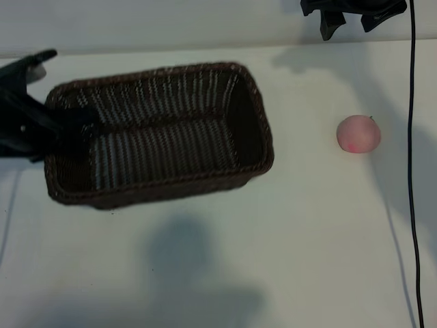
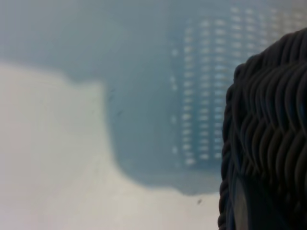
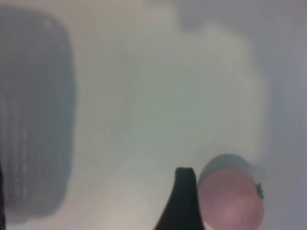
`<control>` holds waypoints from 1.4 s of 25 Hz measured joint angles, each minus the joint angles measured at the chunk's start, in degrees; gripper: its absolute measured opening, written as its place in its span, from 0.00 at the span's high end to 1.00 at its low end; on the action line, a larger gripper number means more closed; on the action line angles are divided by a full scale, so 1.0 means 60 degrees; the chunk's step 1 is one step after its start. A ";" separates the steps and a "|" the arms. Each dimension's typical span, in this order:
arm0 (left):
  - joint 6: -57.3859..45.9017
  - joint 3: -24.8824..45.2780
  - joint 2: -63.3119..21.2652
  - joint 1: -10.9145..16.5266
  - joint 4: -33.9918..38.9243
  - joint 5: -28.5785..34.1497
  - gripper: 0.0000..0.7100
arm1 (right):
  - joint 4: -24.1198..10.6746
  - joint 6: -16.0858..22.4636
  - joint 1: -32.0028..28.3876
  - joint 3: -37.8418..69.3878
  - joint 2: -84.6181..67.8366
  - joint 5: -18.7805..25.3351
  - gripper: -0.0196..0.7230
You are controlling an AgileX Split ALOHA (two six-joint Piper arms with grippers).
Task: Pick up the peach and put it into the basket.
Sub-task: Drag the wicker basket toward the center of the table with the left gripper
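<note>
The peach [image 1: 358, 134] lies on the white tabletop [image 1: 293, 239], well right of the basket [image 1: 160, 133] and apart from it. The right gripper [image 1: 354, 20] hangs above and behind the peach with its jaws spread; in the right wrist view one dark fingertip [image 3: 184, 191] stands just beside the fruit. The left gripper [image 1: 72, 123] has its jaws pinching the basket's left rim. A black cable [image 1: 412, 164] runs down the tabletop right of the peach.
</note>
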 joint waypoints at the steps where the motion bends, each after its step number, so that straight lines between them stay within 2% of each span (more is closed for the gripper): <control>1: 0.0008 -0.0190 0.0011 0.0000 -0.0026 0.0048 0.87 | 0.0077 0.0000 0.0000 0.0000 0.0000 0.0000 0.17; 10: 0.0298 -0.2372 0.1296 -0.0134 -0.0154 0.0785 0.87 | 0.0086 0.0000 0.0000 0.0000 0.0000 0.0000 0.17; 20: 0.0351 -0.4582 0.3496 -0.1356 -0.0242 0.0972 0.87 | 0.0077 0.0000 0.0000 0.0000 0.0000 0.0000 0.17; 25: 0.0221 -0.5104 0.4302 -0.1631 -0.0413 0.0965 0.87 | 0.0000 0.0000 0.0000 0.0000 0.0000 0.0000 0.17; 35: 0.0135 -0.5163 0.4890 -0.1678 -0.0471 0.0903 0.87 | 0.0078 0.0000 0.0000 0.0000 0.0000 0.0000 0.17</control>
